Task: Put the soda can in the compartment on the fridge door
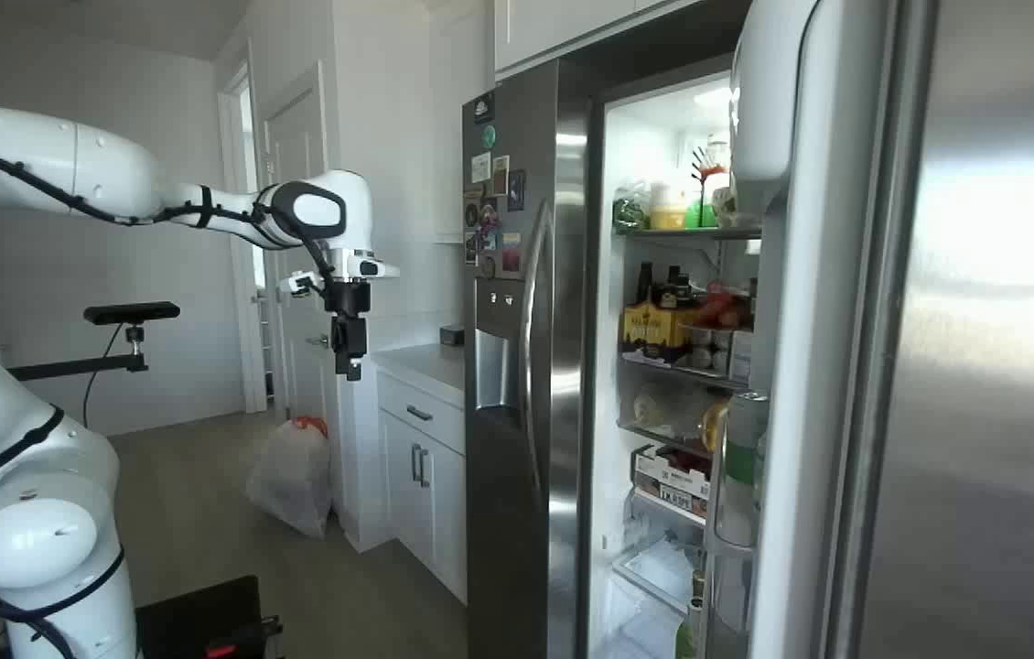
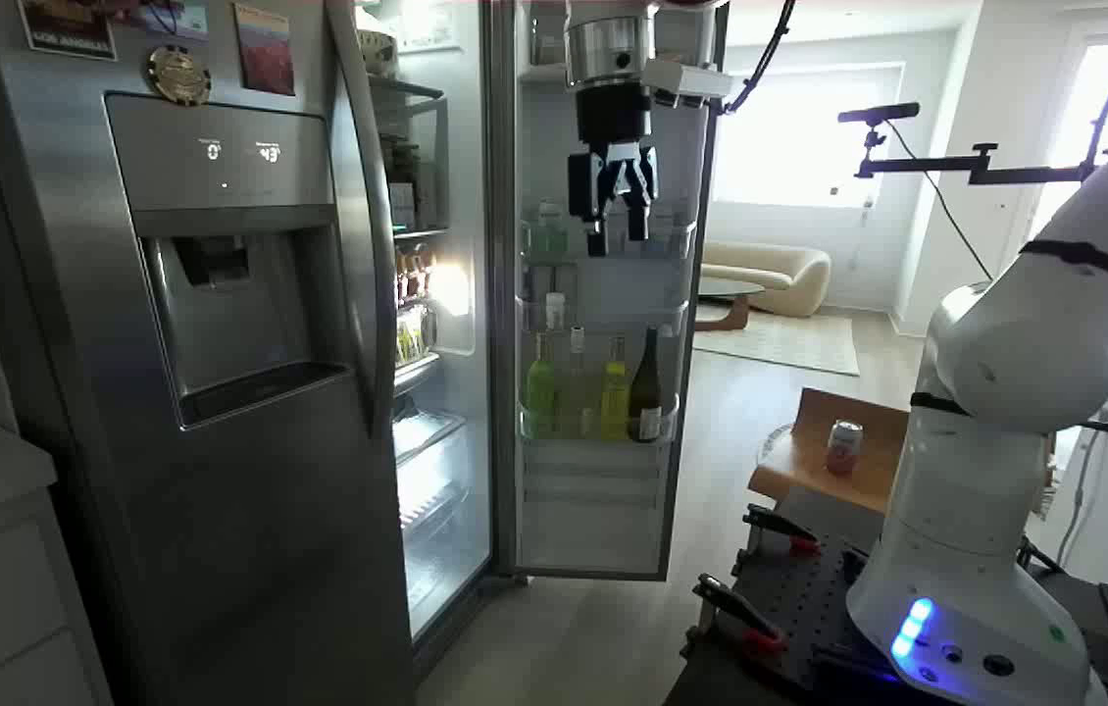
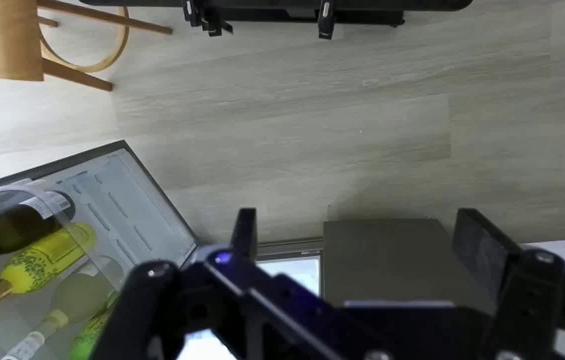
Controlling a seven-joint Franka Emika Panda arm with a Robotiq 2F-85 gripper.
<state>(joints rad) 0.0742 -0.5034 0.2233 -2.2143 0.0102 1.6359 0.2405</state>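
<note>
Floor [image 2: 716, 441] lay past the fridge door [image 2: 593, 534], which my spread-fingered gripper [image 2: 618, 235] risked hitting if rushed toward the soda can [image 2: 844, 448].

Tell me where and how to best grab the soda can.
Likely the upper half of the soda can, from straight above, with the open claw straddling it: in an exterior view, it stands upright on the wooden surface, top uncovered, sides round.

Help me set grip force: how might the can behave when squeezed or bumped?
Upright and taller than wide, the can could tip if bumped high. Its round side would probably let it roll once down. Its silvery top suggests thin metal, likely to dent under a hard squeeze.
</note>
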